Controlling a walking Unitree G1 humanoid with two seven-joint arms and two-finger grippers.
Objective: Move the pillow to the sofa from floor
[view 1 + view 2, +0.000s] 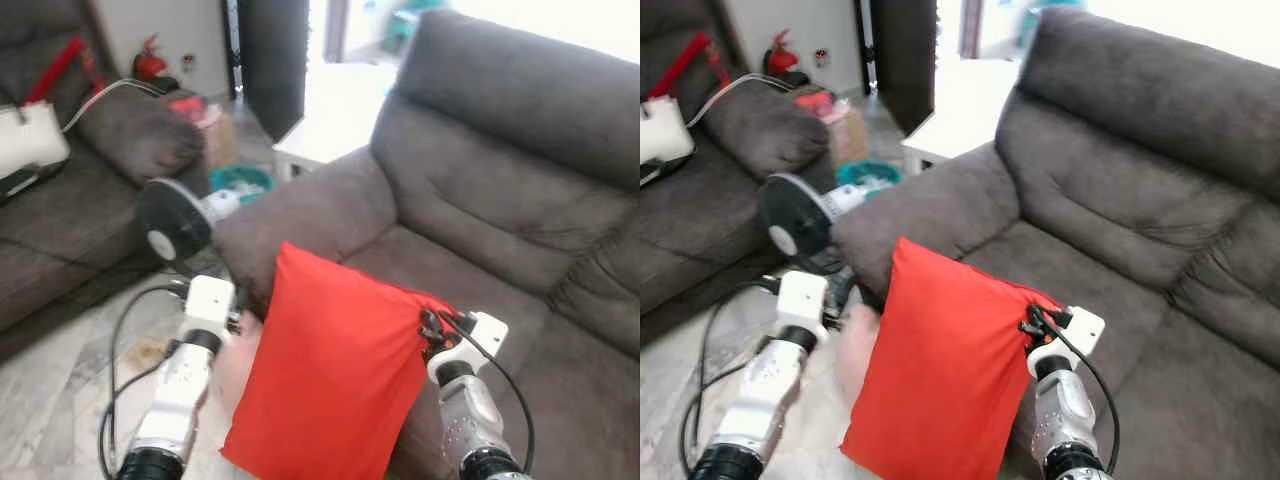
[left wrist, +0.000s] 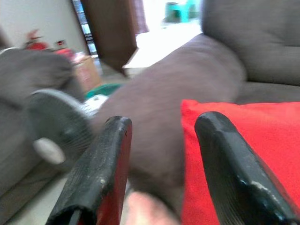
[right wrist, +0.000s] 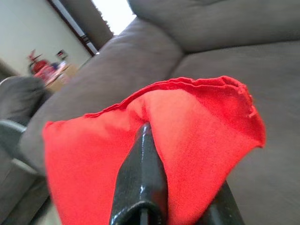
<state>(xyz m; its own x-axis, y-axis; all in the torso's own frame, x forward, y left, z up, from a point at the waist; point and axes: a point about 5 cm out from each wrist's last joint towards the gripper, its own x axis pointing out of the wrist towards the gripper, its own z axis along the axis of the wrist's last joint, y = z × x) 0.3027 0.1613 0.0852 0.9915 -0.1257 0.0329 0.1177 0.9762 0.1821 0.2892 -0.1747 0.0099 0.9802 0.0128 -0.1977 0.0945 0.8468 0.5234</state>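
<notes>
Pillow (image 1: 330, 370), red, hangs by one corner pinched in right gripper (image 1: 432, 330); left gripper (image 2: 159, 168) gapes empty at nine o'clock. Risk: thin corner slipping before sofa (image 1: 480, 280).

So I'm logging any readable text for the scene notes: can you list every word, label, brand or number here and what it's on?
None can be read.
The red pillow, held at a corner by the right pincer, is plain.
The grey sofa carries no label.
The fan has a white hub, no readable brand.
The cardboard box is too blurred to tell.
</notes>
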